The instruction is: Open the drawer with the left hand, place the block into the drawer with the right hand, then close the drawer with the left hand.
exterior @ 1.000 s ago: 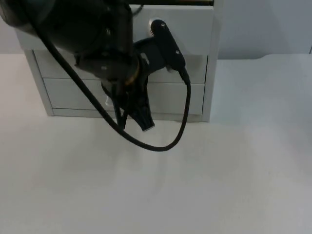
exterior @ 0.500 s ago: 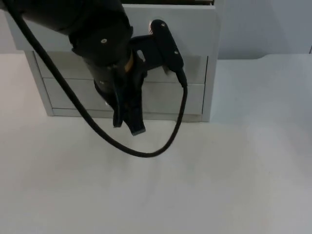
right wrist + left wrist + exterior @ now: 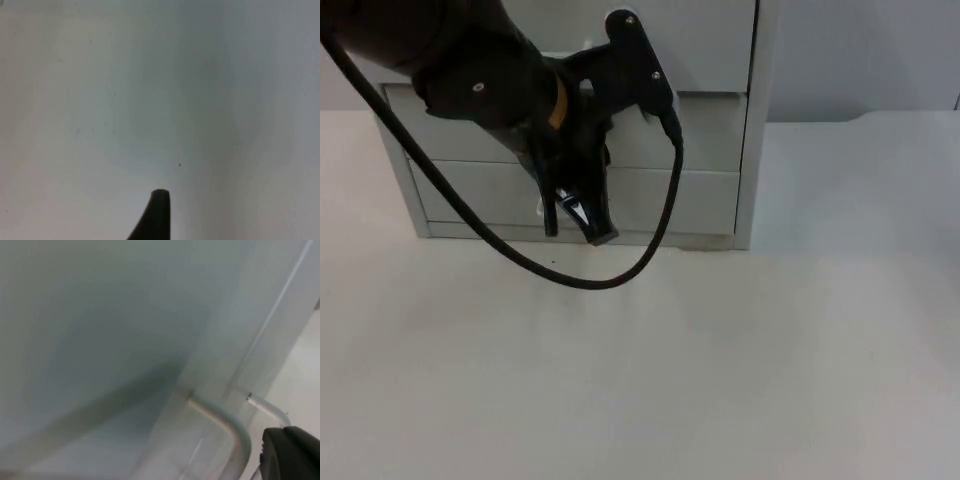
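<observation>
The left gripper [image 3: 575,222] hangs in front of the lower drawer front [image 3: 670,200] of the white drawer cabinet [image 3: 745,120], its two black fingers [image 3: 598,225] pointing down toward the table [image 3: 720,380] with no gap between them and nothing visibly caught there; they are shut, clamped on nothing. In the left wrist view a rounded metal drawer handle [image 3: 235,427] runs just beside the black fingertip [image 3: 292,452], close to it, though whether the two touch cannot be told. The cabinet stands at the back of the table against the grey partition wall [image 3: 860,50], and the lower drawer fronts seen from above appear flush with the frame, but the upper drawer front sticks out past it, so that drawer still looks open. The block cannot be made out on the table or at the cabinet; it is probably inside already, but the pictures do not prove that. The right gripper [image 3: 156,220] waits over bare white table, one dark fingertip showing, and whether its fingers are open or closed cannot be told. By this reading the task is near its end: upper drawer still open, left arm beside the handle, and nothing obvious left beyond closing the drawer and clearing the arm away from the cabinet.
</observation>
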You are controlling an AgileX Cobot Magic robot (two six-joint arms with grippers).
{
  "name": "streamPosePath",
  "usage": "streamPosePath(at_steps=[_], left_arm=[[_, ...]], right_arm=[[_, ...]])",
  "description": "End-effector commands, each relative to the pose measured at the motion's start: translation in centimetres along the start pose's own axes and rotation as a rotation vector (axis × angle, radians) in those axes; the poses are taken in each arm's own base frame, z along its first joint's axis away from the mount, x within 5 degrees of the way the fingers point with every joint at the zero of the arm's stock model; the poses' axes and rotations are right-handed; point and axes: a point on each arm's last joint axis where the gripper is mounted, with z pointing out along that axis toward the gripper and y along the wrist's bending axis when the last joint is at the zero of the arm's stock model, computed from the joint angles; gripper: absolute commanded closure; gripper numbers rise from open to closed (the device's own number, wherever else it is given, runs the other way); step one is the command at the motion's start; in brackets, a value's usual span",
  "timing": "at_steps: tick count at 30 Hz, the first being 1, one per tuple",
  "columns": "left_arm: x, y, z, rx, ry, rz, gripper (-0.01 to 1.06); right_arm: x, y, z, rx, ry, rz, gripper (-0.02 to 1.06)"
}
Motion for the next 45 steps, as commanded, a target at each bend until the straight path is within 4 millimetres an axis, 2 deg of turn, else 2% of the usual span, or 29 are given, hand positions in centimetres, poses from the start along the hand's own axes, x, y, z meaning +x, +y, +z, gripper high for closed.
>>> streamPosePath(at_steps=[1, 12, 13, 15, 17, 18, 20, 21, 31, 41, 45], left_arm=[[-0.2, 1.2, 0.4, -0.036, -0.062, 0.073, 1.05], [-0.1, 0.9, 1.1, -0.040, -0.065, 0.187, 1.04], [-0.1, 0.9, 1.1, -0.039, -0.065, 0.179, 0.99], [-0.1, 0.9, 1.1, -0.037, -0.070, 0.169, 0.83], [-0.1, 0.9, 1.1, -0.036, -0.070, 0.163, 0.59], [-0.1, 0.9, 1.1, -0.036, -0.070, 0.163, 0.59], [0.0, 0.8, 1.1, -0.031, -0.050, 0.131, 0.37], [0.2, 0.8, 1.1, -0.030, -0.035, 0.124, 0.33], [1.2, 0.4, 0.9, -0.016, 0.098, 0.077, 0.32], [-0.3, -1.3, 0.0, 0.000, 0.130, 0.112, 0.32], [-0.4, -1.2, -0.8, 0.002, 0.146, 0.070, 0.32]], right_arm=[[0.0, -0.1, -0.3, 0.000, -0.014, 0.001, 0.24], [0.0, -0.2, -0.3, 0.000, -0.012, 0.001, 0.24], [0.0, -0.2, -0.3, 0.000, -0.012, 0.001, 0.24], [0.0, -0.2, -0.3, 0.000, -0.012, 0.001, 0.24], [0.0, -0.2, -0.3, 0.000, -0.012, 0.001, 0.24], [0.0, -0.2, -0.3, 0.000, -0.012, 0.001, 0.24], [0.0, -0.2, -0.3, 0.000, -0.012, 0.001, 0.24], [0.0, -0.1, -0.3, 0.000, -0.013, 0.001, 0.24], [-0.1, -0.1, -0.3, -0.001, -0.019, 0.001, 0.24], [-0.1, -0.1, -0.3, -0.001, -0.020, 0.001, 0.24], [-0.1, -0.1, -0.3, 0.000, -0.018, -0.006, 0.24]])
